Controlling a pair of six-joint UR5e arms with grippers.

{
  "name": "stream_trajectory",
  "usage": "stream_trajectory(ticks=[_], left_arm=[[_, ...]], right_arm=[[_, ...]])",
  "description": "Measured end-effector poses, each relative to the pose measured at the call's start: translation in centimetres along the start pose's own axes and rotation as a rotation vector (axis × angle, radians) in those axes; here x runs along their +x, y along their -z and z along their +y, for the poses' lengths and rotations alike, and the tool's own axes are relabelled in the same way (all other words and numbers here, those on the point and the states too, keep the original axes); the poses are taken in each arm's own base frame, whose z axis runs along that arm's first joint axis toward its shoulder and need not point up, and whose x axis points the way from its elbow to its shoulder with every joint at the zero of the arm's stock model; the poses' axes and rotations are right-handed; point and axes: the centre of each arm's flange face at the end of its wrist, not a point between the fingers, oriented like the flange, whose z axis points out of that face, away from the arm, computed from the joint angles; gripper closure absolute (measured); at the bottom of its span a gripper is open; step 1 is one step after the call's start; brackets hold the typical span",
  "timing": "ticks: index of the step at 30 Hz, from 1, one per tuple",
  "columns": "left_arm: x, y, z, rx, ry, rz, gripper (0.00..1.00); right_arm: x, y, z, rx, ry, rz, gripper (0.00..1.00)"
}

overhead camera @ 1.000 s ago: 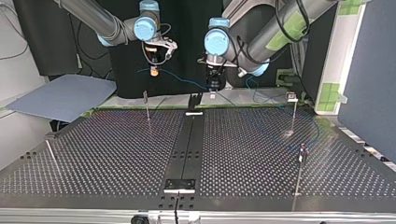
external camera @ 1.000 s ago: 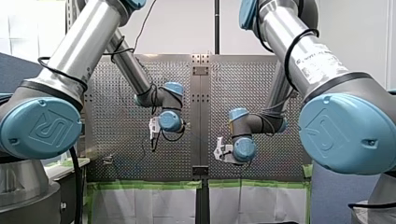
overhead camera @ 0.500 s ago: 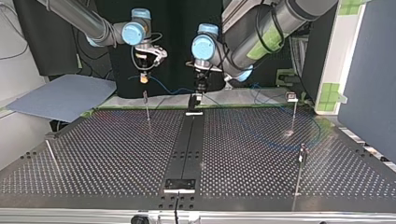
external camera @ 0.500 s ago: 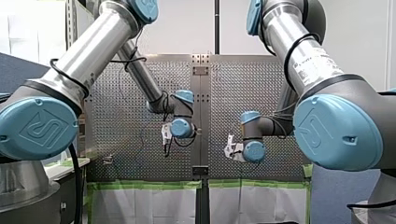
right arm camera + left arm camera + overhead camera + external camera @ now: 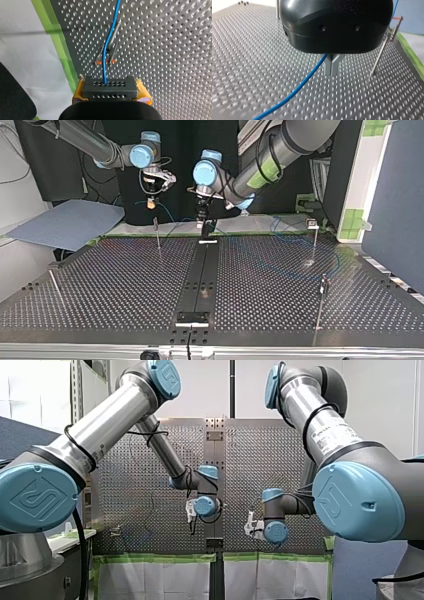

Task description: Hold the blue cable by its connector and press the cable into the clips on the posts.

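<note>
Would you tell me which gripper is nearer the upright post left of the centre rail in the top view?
Right. My right gripper hangs just above the post; my left gripper is off to its side, over the centre rail.

In the left wrist view you see only the tips of the left claw. Its black housing covers the rest of it, and the blue cable goes out of sight behind this housing. In the right wrist view the yellow pads show on both sides of the connector, and the cable is cut off at the edge. In the top view the clips on the posts are too small to read.
</note>
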Motion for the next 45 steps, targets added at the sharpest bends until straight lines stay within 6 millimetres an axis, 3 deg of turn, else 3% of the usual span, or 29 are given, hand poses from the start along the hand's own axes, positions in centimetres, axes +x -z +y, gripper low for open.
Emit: stream_trajectory(ticks=[8,13,20,26,32,45], left_arm=[[2.0,-1.8,-1.7,0.021,0.030,-0.020,1.00],[3.4,-3.0,-1.9,0.008,0.033,-0.028,1.00],[7.0,-3.1,-1.4,-0.009,0.013,0.012,1.00],[10.1,-2.6,-0.8,-0.015,0.001,0.053,1.00],[13.7,-1.7,-0.3,-0.018,0.001,0.099,1.00],[20.5,0.5,0.4,-0.025,0.003,0.163,1.00]], right_arm=[[0.2,0.4,2.0,-0.079,0.025,-0.019,1.00],[1.3,1.2,3.2,-0.117,0.014,0.015,1.00],[2.7,2.3,5.0,-0.166,0.005,0.055,1.00],[1.6,3.5,6.2,-0.189,0.040,0.025,1.00],[-0.3,3.4,7.2,-0.196,0.038,0.009,1.00],[-2.8,-0.2,7.8,-0.132,0.089,0.058,1.00]])
